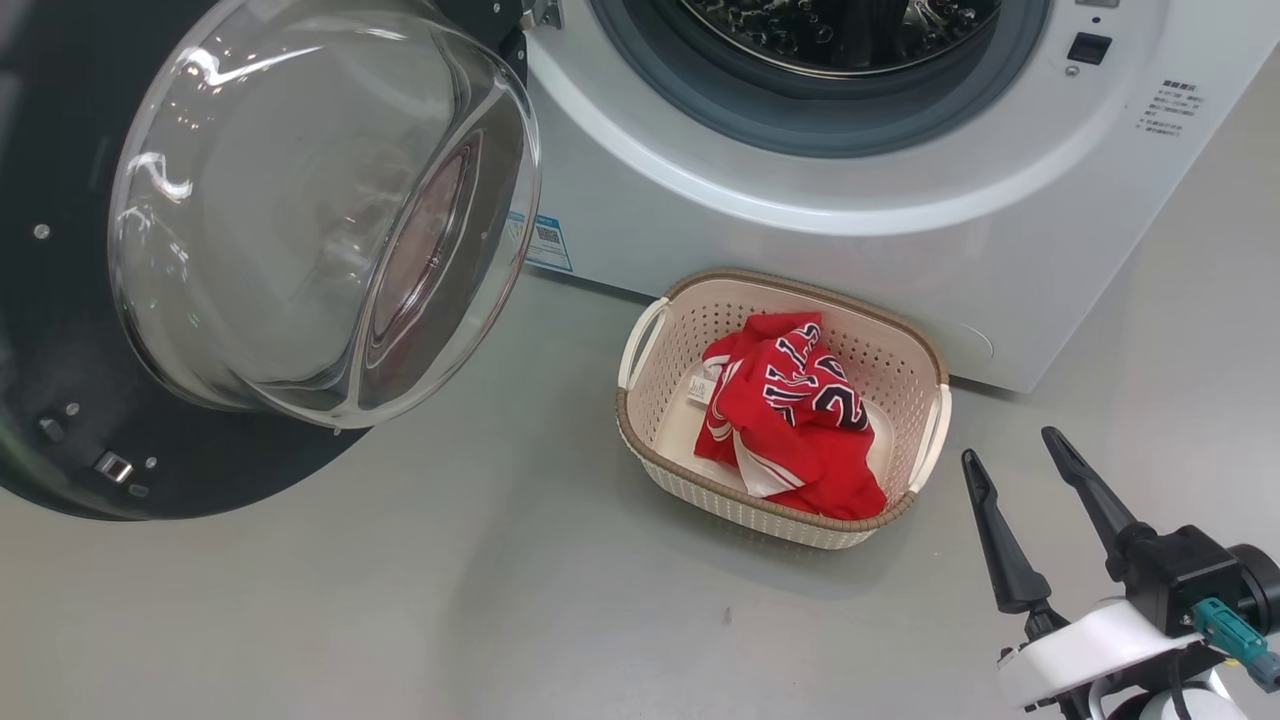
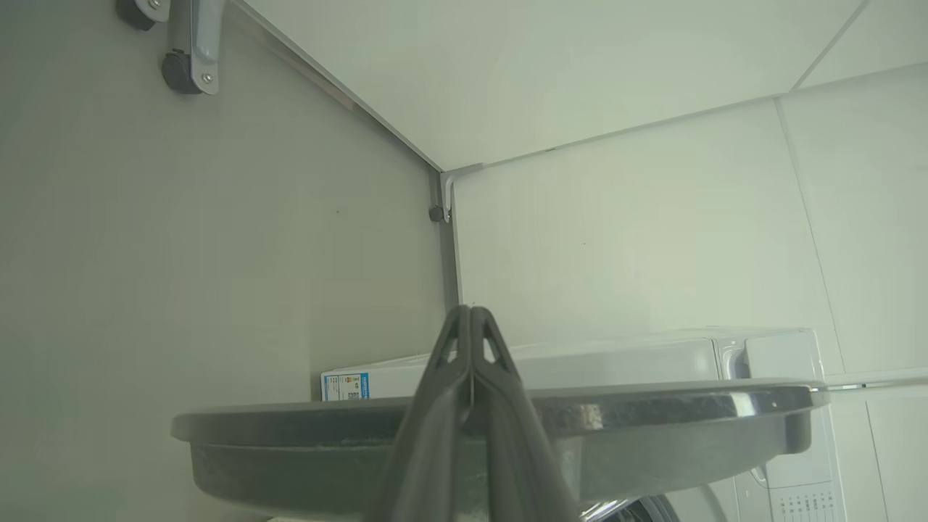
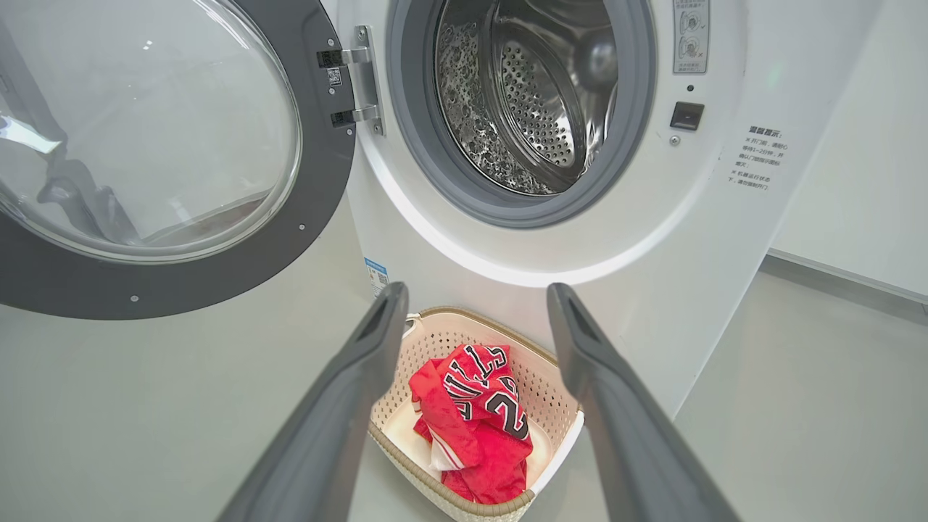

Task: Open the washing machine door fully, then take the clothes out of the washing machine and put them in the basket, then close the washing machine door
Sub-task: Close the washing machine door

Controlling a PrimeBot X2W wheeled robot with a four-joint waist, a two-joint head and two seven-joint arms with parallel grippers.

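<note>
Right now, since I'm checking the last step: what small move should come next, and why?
Probably push the washing machine door toward closed with the shut left gripper, whose fingers sit at its rim. The clothes lie in the basket, the drum looks empty, and the open right gripper holds nothing.

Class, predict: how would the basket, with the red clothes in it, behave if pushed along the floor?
The basket looks like thin perforated plastic holding only crumpled clothes, so it is probably light. On the smooth floor it would likely slide easily. Low and wide, it seems unlikely to tip, though an off-centre push may turn it.
</note>
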